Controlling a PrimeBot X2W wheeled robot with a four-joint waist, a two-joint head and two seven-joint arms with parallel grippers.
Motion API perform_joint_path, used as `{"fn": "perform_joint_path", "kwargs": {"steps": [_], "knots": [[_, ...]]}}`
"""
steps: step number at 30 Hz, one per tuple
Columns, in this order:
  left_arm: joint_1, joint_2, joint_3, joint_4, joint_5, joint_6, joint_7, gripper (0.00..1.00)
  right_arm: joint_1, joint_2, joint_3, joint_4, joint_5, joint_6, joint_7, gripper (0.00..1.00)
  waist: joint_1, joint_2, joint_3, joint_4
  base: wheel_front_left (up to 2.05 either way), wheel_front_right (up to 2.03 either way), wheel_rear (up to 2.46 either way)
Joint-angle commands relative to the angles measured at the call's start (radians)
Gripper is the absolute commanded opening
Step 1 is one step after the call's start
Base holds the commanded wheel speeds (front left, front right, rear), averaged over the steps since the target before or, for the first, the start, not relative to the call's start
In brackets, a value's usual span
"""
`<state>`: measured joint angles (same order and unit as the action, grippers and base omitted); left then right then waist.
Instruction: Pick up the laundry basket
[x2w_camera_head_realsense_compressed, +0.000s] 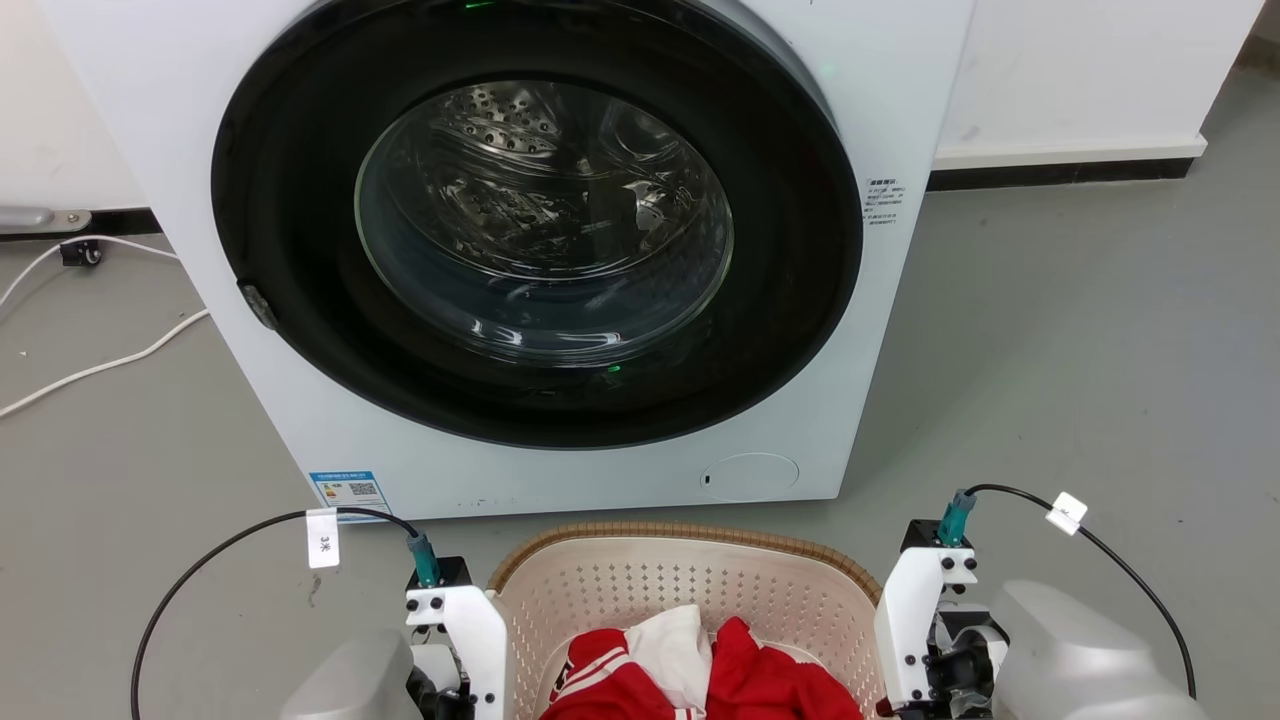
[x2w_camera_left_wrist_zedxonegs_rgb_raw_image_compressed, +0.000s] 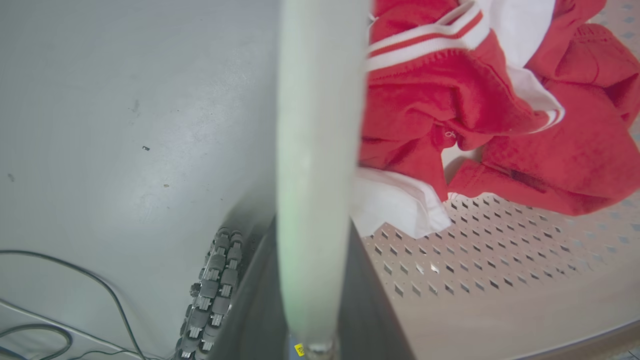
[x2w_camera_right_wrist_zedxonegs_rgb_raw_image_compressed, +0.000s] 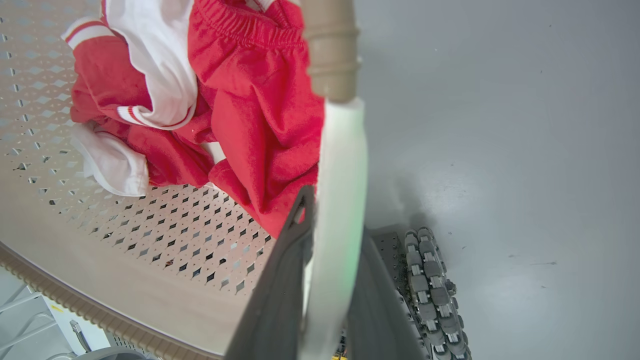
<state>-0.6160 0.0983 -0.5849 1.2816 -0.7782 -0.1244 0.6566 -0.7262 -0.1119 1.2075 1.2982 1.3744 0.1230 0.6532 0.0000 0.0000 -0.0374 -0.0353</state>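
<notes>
The laundry basket (x2w_camera_head_realsense_compressed: 690, 590), cream with small holes and a brown woven rim, sits at the bottom centre of the head view, in front of the washer. Red and white clothes (x2w_camera_head_realsense_compressed: 700, 670) lie inside it. My left gripper (x2w_camera_head_realsense_compressed: 478, 690) is at its left side and my right gripper (x2w_camera_head_realsense_compressed: 905, 660) at its right side. In the left wrist view the dark fingers of the left gripper (x2w_camera_left_wrist_zedxonegs_rgb_raw_image_compressed: 310, 250) clamp the basket's pale side edge (x2w_camera_left_wrist_zedxonegs_rgb_raw_image_compressed: 312, 125). The right gripper (x2w_camera_right_wrist_zedxonegs_rgb_raw_image_compressed: 335, 225) likewise clamps the pale edge (x2w_camera_right_wrist_zedxonegs_rgb_raw_image_compressed: 342, 150) of the opposite side, below the brown rim (x2w_camera_right_wrist_zedxonegs_rgb_raw_image_compressed: 330, 50).
A white front-loading washing machine (x2w_camera_head_realsense_compressed: 900, 120) with its round door shut stands just beyond the basket. White cables (x2w_camera_head_realsense_compressed: 100, 365) lie on the grey floor at the left. My base's roller wheels (x2w_camera_left_wrist_zedxonegs_rgb_raw_image_compressed: 212, 290) (x2w_camera_right_wrist_zedxonegs_rgb_raw_image_compressed: 430, 290) sit close beside the basket.
</notes>
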Motion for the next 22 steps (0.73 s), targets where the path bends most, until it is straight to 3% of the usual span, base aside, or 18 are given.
{"fn": "perform_joint_path", "kwargs": {"steps": [1, 22], "knots": [[-0.02, -0.026, -0.001, -0.014, -0.01, -0.011, -0.007, 0.0, 0.014, 0.038, -0.004, -0.017, 0.001, 0.014, 0.005, 0.0, 0.0, 0.0, 0.0, 0.0, 0.0, 0.0, 0.0], [-0.026, -0.024, -0.023, -0.008, -0.032, -0.011, -0.012, 0.0, 0.015, 0.037, -0.019, -0.017, -0.008, 0.014, 0.009, 0.0, 0.0, 0.0, 0.003, 0.0, 0.0, 0.0, 0.0]]}}
